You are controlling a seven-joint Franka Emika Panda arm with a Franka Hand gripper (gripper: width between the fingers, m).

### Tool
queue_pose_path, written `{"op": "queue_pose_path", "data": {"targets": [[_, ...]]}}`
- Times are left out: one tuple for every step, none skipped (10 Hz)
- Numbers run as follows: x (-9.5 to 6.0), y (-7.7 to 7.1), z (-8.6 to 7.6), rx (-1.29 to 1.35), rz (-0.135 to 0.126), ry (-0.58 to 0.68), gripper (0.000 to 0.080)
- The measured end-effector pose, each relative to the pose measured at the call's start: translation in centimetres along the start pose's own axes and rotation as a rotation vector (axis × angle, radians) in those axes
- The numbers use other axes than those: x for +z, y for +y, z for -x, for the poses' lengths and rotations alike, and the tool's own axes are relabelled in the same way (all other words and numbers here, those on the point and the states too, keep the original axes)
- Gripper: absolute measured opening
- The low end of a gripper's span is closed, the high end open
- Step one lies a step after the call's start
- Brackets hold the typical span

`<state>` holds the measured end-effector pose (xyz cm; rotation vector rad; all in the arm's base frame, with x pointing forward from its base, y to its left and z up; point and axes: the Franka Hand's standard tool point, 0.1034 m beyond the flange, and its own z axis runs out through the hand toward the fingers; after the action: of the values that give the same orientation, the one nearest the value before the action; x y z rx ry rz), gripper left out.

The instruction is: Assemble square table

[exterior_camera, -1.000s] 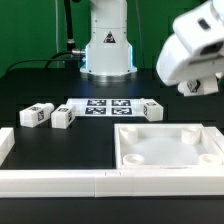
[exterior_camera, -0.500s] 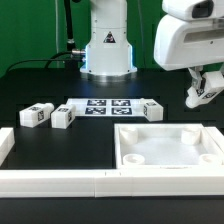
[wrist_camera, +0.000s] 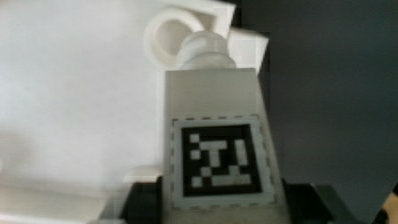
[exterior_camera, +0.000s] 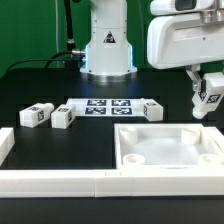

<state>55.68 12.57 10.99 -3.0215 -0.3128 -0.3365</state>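
My gripper [exterior_camera: 207,92] hangs at the exterior view's right, above the far right corner of the square table panel [exterior_camera: 165,150]. It is shut on a white tag-marked leg post [exterior_camera: 208,100]. In the wrist view the leg post [wrist_camera: 217,120] stands between the dark fingers of the gripper [wrist_camera: 217,203], with its threaded tip pointing at a round corner socket [wrist_camera: 166,38] of the white panel [wrist_camera: 71,90]. Three more leg posts lie on the black table: two at the left [exterior_camera: 37,114] [exterior_camera: 63,118] and one [exterior_camera: 153,109] behind the panel.
The marker board [exterior_camera: 105,106] lies flat in the middle, in front of the robot base [exterior_camera: 107,50]. Long white border rails [exterior_camera: 60,180] run along the front edge and up the left side.
The arm has swung from a blurred pose to upright. The held leg post has shifted slightly right and down over the panel's far right corner.
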Motion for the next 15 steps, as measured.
{"op": "queue_pose_path", "data": {"targets": [[0.1,0.5,0.0,-0.027,0.011,0.047,0.0287],[-0.1,1.4,-0.6,-0.057,0.016,0.053,0.0287],[-0.4,2.3,-1.8,-0.066,0.015,0.049,0.0287],[-0.5,3.1,-3.6,-0.070,0.016,0.059,0.0287],[-0.3,3.1,-4.3,-0.073,0.020,0.082,0.0287],[-0.2,3.2,-4.1,-0.074,0.024,0.097,0.0287],[-0.2,3.2,-4.1,-0.074,0.026,0.105,0.0287],[-0.2,3.4,-4.4,-0.075,0.035,0.141,0.0287],[-0.2,3.8,-4.5,-0.082,0.049,0.190,0.0287],[0.2,4.8,-4.9,-0.094,0.066,0.241,0.0287],[0.5,6.1,-6.1,-0.098,0.092,0.357,0.0287],[1.5,6.2,-6.1,-0.081,0.074,0.374,0.0287],[1.2,6.4,-6.3,-0.078,0.082,0.421,0.0287],[1.5,6.4,-6.0,-0.077,0.078,0.406,0.0287],[1.5,6.3,-6.1,-0.077,0.077,0.406,0.0287]]}}
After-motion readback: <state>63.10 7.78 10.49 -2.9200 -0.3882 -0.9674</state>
